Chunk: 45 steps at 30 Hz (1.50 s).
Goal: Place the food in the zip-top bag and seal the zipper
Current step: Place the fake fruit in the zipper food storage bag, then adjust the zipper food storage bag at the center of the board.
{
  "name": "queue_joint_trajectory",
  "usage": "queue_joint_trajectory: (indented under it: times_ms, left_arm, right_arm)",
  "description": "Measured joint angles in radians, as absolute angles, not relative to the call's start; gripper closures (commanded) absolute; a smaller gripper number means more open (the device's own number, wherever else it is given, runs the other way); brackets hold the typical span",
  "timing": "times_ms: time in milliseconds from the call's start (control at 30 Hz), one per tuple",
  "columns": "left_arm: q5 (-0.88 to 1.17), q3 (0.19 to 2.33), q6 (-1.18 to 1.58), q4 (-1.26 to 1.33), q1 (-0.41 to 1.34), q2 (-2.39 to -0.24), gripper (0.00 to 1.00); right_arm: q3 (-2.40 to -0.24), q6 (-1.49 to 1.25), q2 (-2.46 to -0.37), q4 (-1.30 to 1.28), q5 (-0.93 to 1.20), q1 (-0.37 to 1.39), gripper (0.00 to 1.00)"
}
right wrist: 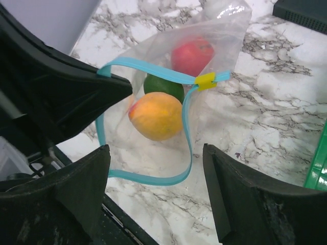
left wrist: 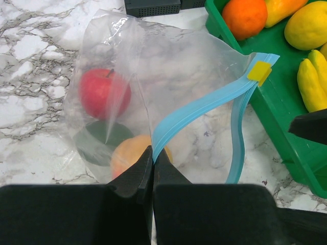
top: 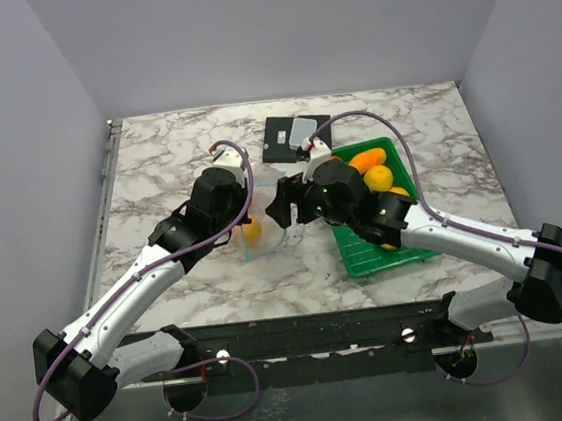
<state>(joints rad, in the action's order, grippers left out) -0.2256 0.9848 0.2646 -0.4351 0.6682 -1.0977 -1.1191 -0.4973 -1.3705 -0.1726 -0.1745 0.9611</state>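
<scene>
Plainly the zip-top bag gapes, fruits inside, one maybe a lime; left gripper pinches the zipper, right gripper spread wide.

The clear zip-top bag rests on the bench, its light-blue zipper gaping open, with a red fruit, a green one and an orange-yellow one inside.

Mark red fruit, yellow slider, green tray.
red fruit [left wrist: 104, 93], left wrist view, centre of its body
yellow slider [left wrist: 259, 72], left wrist view, its flat face
green tray [left wrist: 276, 127], left wrist view, near side wall
</scene>
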Motion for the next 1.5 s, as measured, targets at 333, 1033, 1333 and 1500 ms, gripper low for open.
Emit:
queue_joint_trajectory:
  times_ms: [333, 1033, 1333, 1500]
  left_arm:
    - [-0.226, 0.985, 0.265, -0.435, 0.668, -1.098, 1.00]
    - [-0.225, 0.985, 0.265, -0.435, 0.668, -1.098, 1.00]
    - [-0.225, 0.985, 0.265, -0.435, 0.668, -1.098, 1.00]
    - [-0.225, 0.985, 0.265, -0.435, 0.668, -1.098, 1.00]
  right_arm:
    - [-1.115, -0.497, -1.210, -0.222, -0.299, 0.961, 0.19]
    - [-0.951, -0.621, -1.181, -0.332, -0.332, 0.961, 0.25]
    - [-0.951, -0.667, -1.314, -0.214, -0.195, 0.961, 0.34]
    - [-0.962, -0.688, -1.389, -0.178, -0.180, 0.961, 0.41]
